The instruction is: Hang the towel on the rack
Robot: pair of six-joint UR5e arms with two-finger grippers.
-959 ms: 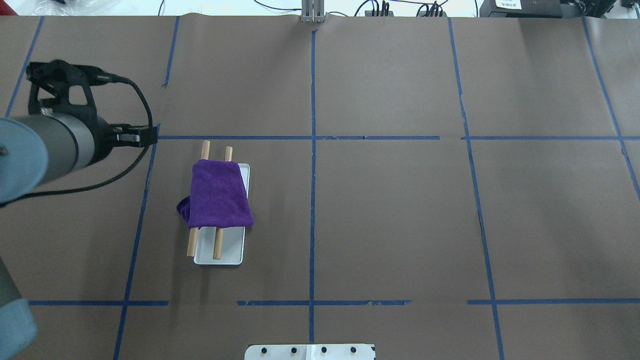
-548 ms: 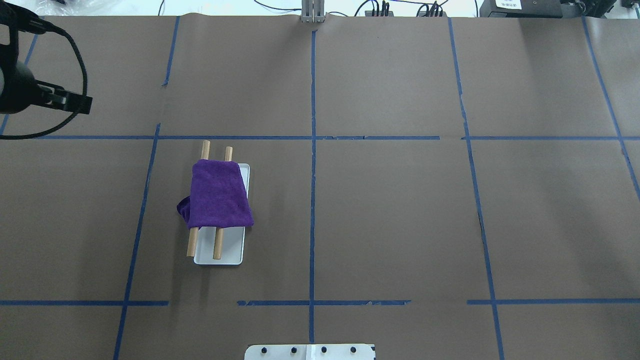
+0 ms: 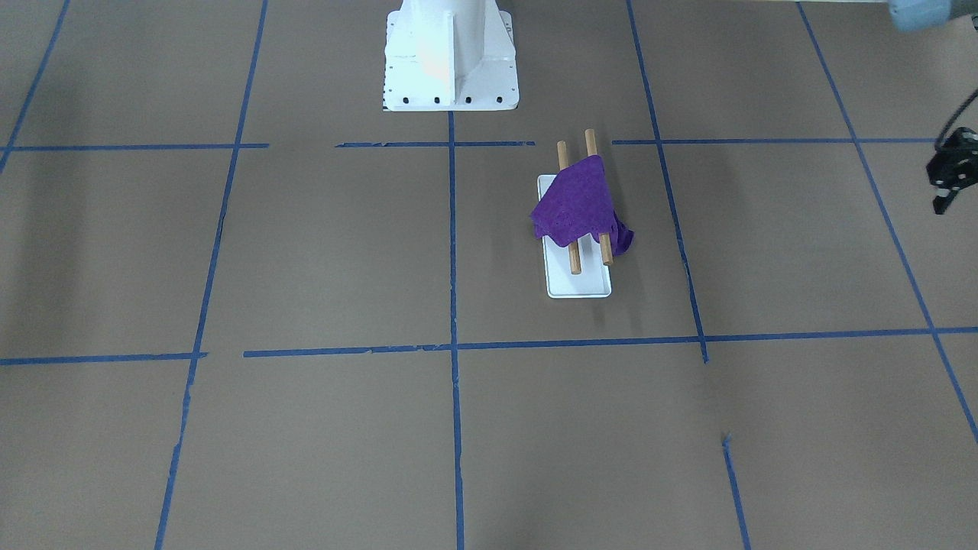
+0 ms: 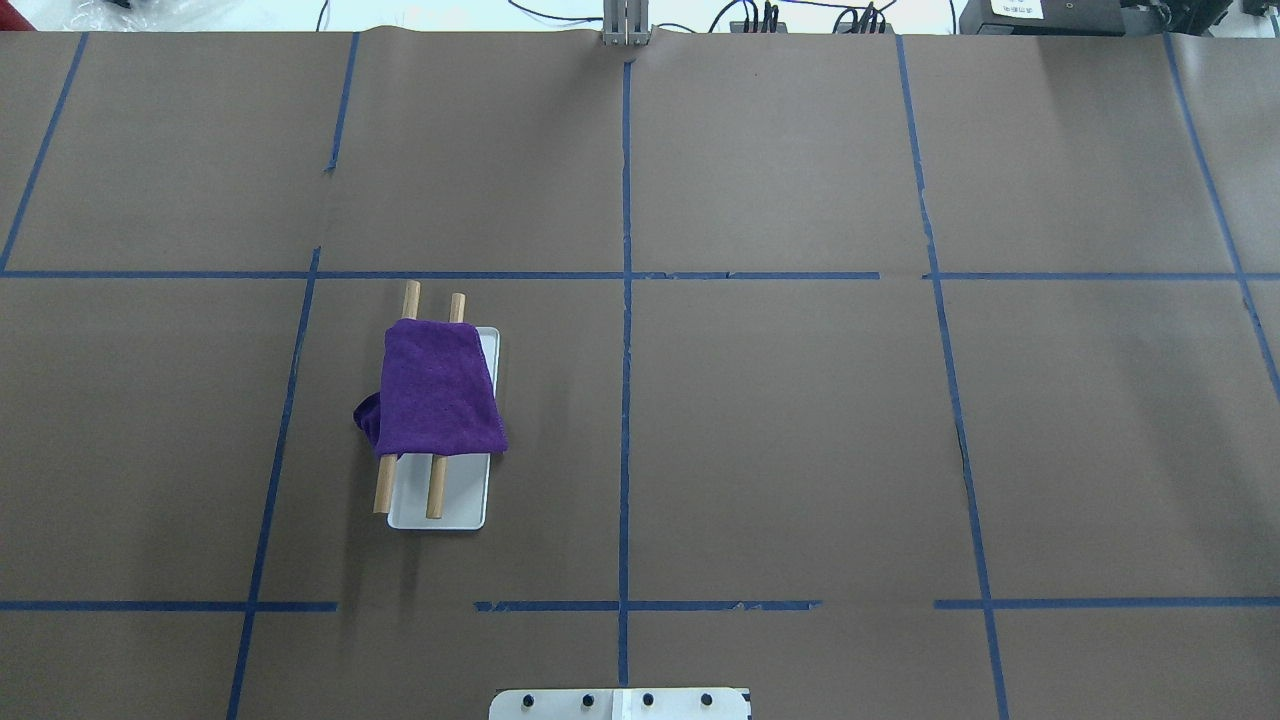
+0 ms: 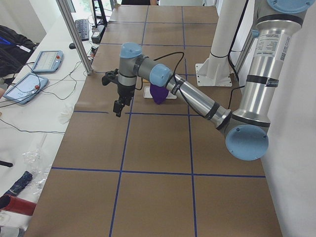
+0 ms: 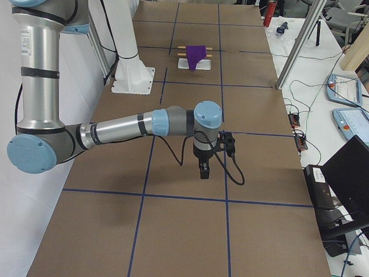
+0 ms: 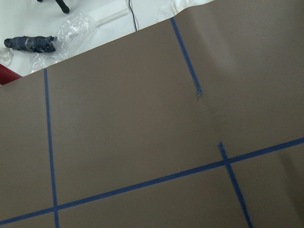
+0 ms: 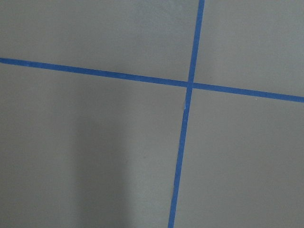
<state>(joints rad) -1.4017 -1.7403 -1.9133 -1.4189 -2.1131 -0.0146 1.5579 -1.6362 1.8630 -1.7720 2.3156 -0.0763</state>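
Observation:
The purple towel (image 4: 435, 390) lies draped over the two wooden rods (image 4: 437, 490) of the rack, whose white base (image 4: 440, 512) stands left of the table's centre. One bunched end hangs off the rack's left side. Towel (image 3: 577, 202) and base (image 3: 579, 284) also show in the front view. My left gripper (image 5: 118, 104) hangs over the table well away from the rack, and I cannot tell if it is open or shut. My right gripper (image 6: 204, 169) points down over bare table far from the rack, and I cannot tell its state either. Neither wrist view shows fingers.
The white robot pedestal (image 3: 449, 53) stands at the table's near edge, nearer than the rack and to its right. Blue tape lines (image 4: 626, 300) divide the brown table cover. Tablets (image 5: 47, 60) and cables lie on the white surface beyond the far edge. A black part of the left arm's end (image 3: 950, 164) shows in the front view.
The left arm has swung away to the far left and left the overhead view. The towel and the rack have not moved.

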